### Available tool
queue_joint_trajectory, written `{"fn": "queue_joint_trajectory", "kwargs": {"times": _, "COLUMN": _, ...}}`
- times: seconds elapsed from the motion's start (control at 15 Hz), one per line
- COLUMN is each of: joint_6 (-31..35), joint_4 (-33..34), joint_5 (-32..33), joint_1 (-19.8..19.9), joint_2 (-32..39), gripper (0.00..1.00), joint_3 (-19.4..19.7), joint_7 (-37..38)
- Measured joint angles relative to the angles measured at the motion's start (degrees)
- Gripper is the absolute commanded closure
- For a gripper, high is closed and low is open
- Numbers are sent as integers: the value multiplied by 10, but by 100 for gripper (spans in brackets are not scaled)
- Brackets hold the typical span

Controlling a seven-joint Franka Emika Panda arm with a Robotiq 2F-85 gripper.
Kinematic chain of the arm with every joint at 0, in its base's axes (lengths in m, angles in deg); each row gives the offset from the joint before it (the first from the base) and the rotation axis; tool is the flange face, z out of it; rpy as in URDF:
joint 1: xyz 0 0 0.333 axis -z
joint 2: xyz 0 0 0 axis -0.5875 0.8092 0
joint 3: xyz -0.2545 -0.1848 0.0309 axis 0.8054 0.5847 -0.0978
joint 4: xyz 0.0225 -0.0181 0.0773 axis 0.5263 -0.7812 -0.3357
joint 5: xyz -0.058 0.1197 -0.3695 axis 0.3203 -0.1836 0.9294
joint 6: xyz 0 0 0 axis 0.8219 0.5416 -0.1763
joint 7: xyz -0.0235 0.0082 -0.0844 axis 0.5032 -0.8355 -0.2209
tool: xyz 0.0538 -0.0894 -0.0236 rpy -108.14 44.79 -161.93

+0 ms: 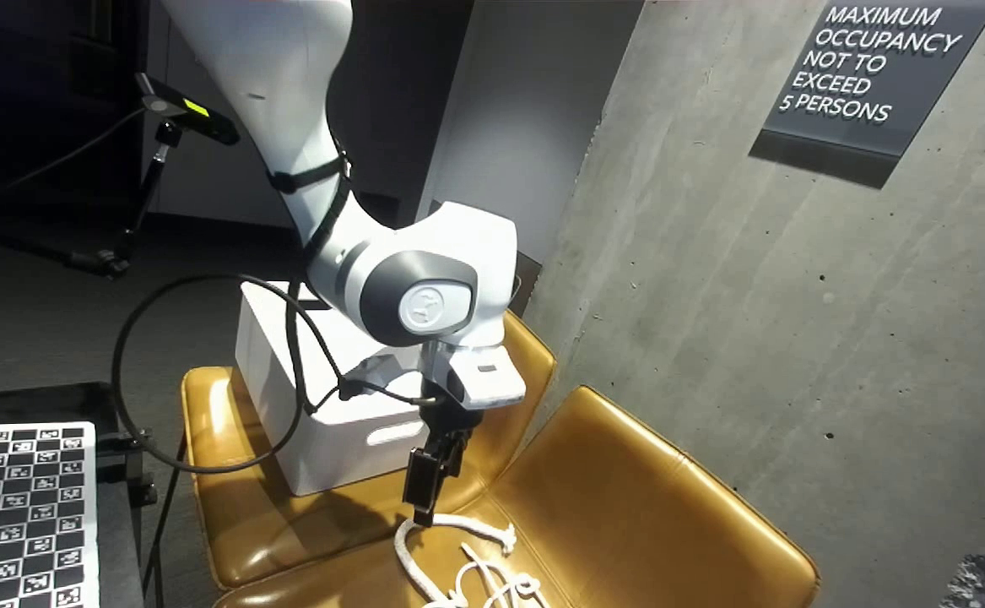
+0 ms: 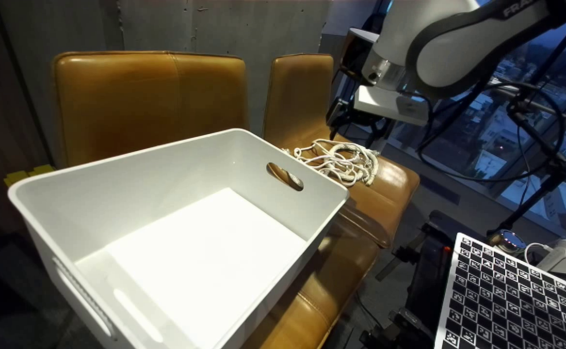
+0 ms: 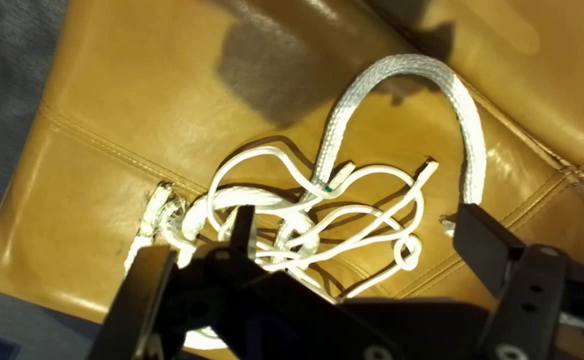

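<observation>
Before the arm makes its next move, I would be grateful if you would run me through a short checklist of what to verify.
1. End effector open: ok; its fingers stand wide apart in the wrist view.
2. End effector clear of the thick rope: cannot tell; one finger covers part of it, and contact does not show.
3. Thin cord untangled: not ok; it crosses itself repeatedly and runs over the thick rope.
4. White bin open at the top: ok; no lid shows on it in an exterior view.
5. Black cable gathered close to the arm: not ok; it hangs in a wide loop in both exterior views.
</observation>
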Motion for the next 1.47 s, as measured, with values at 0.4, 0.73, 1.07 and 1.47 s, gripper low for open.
{"fn": "queue_joint_trajectory", "kwargs": {"times": 0.4, "joint_6": -6, "joint_4": 94, "joint_5": -62, "joint_1": -37, "joint_2": 122, "gripper": 0, "joint_3": 15, "joint_7": 7}}
{"fn": "queue_joint_trajectory", "kwargs": {"times": 0.73, "joint_6": -34, "joint_4": 170, "joint_5": -88, "joint_1": -49, "joint_2": 204, "gripper": 0, "joint_3": 20, "joint_7": 14}}
{"fn": "queue_joint_trajectory", "kwargs": {"times": 1.07, "joint_6": -36, "joint_4": 192, "joint_5": -88, "joint_1": -70, "joint_2": 245, "gripper": 26, "joint_3": 36, "joint_7": 17}}
{"fn": "queue_joint_trajectory", "kwargs": {"times": 1.47, "joint_6": -54, "joint_4": 203, "joint_5": -88, "joint_1": -96, "joint_2": 256, "gripper": 71, "joint_3": 65, "joint_7": 23}}
